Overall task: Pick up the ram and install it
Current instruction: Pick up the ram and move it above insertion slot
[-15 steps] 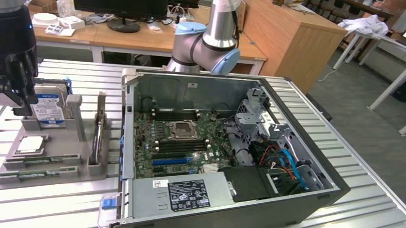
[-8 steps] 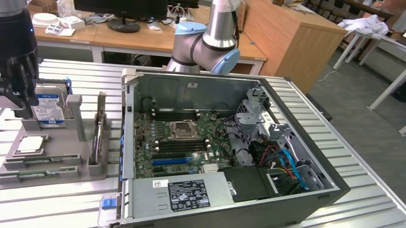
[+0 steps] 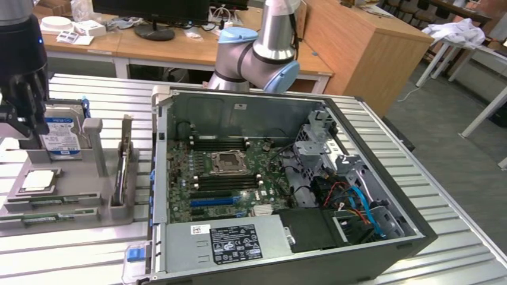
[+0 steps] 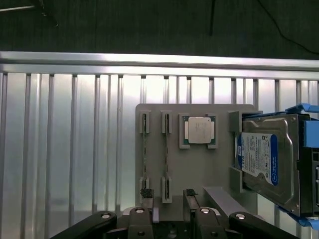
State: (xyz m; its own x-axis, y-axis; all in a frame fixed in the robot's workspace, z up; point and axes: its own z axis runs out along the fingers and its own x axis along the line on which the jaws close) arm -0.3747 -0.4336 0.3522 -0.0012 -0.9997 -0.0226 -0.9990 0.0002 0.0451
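Two ram sticks stand on edge in slots of a grey holder tray point(image 4: 199, 169); in the wrist view they show as thin lines, one ram stick point(image 4: 166, 154) and a second ram stick point(image 4: 144, 154). My gripper point(image 4: 168, 197) hovers above the tray, open, its fingers point(image 4: 146, 195) either side of the line of the second stick, with nothing between them. In the exterior view the gripper point(image 3: 20, 122) hangs over the tray's far end at the left, and the ram point(image 3: 47, 203) lies lower down in the tray point(image 3: 87, 196).
The tray also carries a square silver processor chip point(image 4: 199, 130) and a silver-and-blue hard drive point(image 4: 264, 159). An open computer case point(image 3: 277, 184) with its motherboard point(image 3: 225, 172) and dark memory slots point(image 3: 218, 142) stands to the exterior view's right on a ribbed metal table point(image 3: 79, 255).
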